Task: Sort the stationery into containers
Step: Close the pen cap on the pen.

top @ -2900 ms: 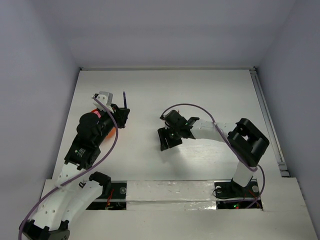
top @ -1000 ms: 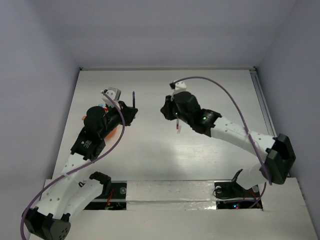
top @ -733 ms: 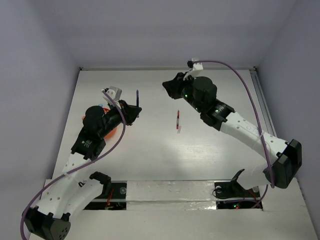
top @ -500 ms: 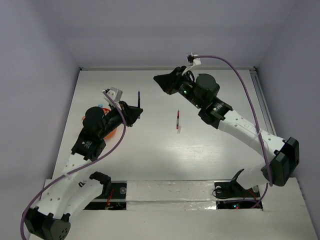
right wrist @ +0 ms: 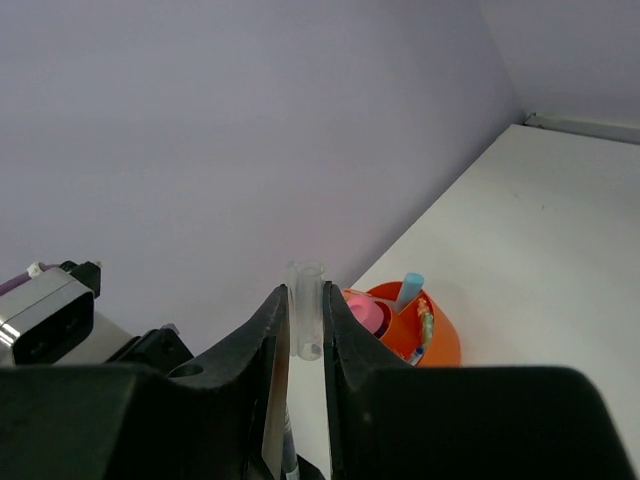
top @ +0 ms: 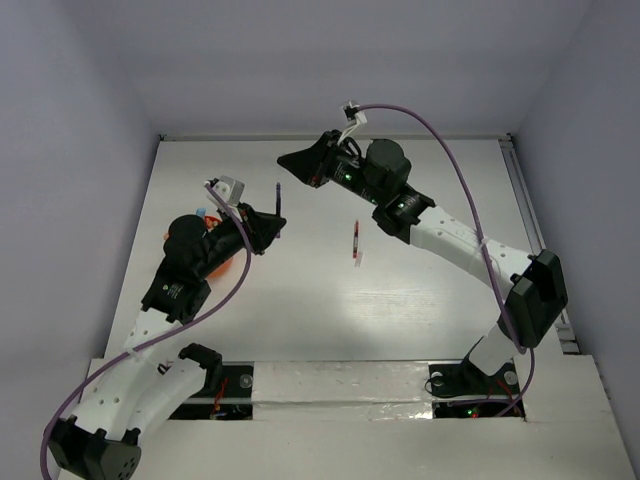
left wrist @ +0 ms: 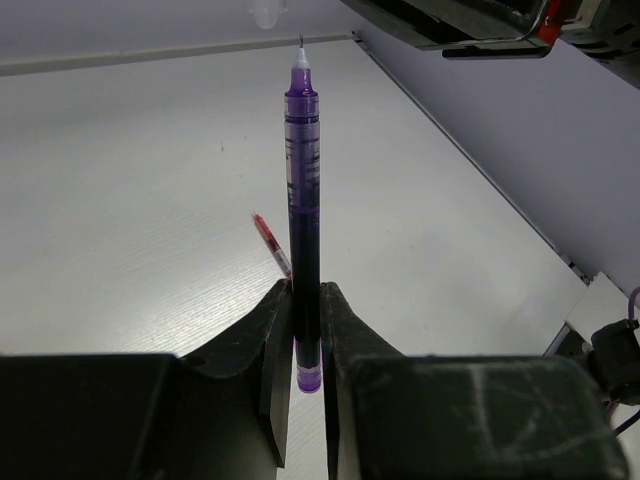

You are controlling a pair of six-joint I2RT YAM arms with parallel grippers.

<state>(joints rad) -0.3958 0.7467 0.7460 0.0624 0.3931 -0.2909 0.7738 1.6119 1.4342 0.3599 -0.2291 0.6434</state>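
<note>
My left gripper (left wrist: 305,322) is shut on the lower end of a purple pen (left wrist: 303,190), which stands upright with its uncapped tip pointing up. From above, that pen (top: 277,196) rises from the left gripper (top: 270,224). My right gripper (right wrist: 306,318) is shut on a small clear pen cap (right wrist: 306,300) and hovers just above and beyond the pen tip (top: 288,160). An orange pot (right wrist: 428,335) holds a pink-capped tube (right wrist: 366,312), a pale blue piece (right wrist: 410,286) and other bits. From above, my left arm partly hides the pot (top: 221,266).
A slim red pen (top: 355,241) lies loose on the white table mid-centre, also visible past the left fingers (left wrist: 271,243). Purple walls close in the table at the back and both sides. A rail (top: 535,240) runs along the right edge.
The right arm gripped the clear cap at the table, then swung up and left with it to just above the purple pen's tip. The left gripper has barely moved.
</note>
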